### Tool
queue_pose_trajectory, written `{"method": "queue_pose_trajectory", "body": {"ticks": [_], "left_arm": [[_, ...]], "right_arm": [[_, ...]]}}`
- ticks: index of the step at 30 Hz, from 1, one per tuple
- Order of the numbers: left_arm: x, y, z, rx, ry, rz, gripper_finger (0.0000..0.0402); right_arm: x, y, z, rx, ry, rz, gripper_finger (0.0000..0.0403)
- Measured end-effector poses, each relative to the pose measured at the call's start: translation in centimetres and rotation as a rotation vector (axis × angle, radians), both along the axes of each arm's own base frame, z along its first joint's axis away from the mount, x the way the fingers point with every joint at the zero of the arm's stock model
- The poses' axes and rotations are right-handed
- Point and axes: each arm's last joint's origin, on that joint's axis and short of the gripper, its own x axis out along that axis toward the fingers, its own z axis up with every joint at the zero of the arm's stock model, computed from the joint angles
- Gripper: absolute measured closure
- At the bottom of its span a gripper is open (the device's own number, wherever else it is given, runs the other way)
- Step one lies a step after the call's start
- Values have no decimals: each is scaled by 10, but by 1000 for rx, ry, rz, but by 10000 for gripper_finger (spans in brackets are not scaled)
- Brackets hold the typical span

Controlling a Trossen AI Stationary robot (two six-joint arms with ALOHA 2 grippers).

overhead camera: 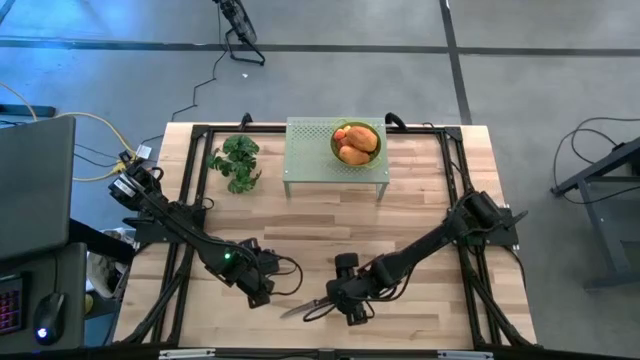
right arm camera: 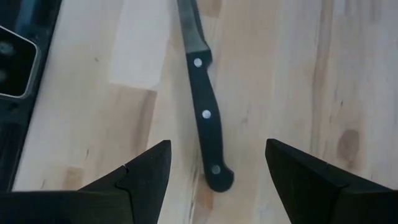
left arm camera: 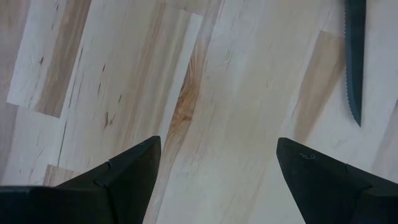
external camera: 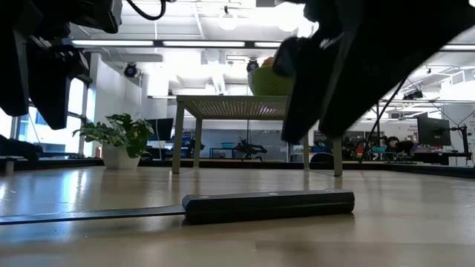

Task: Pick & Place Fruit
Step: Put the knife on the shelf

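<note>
Fruit point(overhead camera: 356, 143) sits in a bowl point(overhead camera: 371, 157) on the raised stand point(overhead camera: 310, 150) at the counter's far edge | right end effector point(right arm camera: 217, 165) fingers apart over the knife point(right arm camera: 204, 112) near the front edge | left end effector point(left arm camera: 217, 165) fingers apart beside it, over bare counter | I judge the risk: right arm grabs or nudges the knife instead of fruit.

Both arms low at the near edge — left gripper point(left arm camera: 216, 174) and right gripper point(right arm camera: 217, 168) spread wide, empty.

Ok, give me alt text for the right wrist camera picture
A black-handled knife with three silver rivets lies flat on the pale wooden table, between the open dark fingers of the right gripper above it, untouched.
</note>
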Motion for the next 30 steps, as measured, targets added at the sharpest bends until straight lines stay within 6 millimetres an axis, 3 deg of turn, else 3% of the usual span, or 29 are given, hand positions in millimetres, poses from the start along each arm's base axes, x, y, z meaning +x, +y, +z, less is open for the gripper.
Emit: {"method": "queue_pose_trajectory", "body": {"ticks": [13, 30], "left_arm": [[-1, 0, 0, 4, 7, 0, 89], [-3, -1, -1, -56, 60, -14, 89]], "right_arm": [[4, 7, -17, -26, -6, 31, 149], [7, 0, -44, -41, 100, -60, 159]]}}
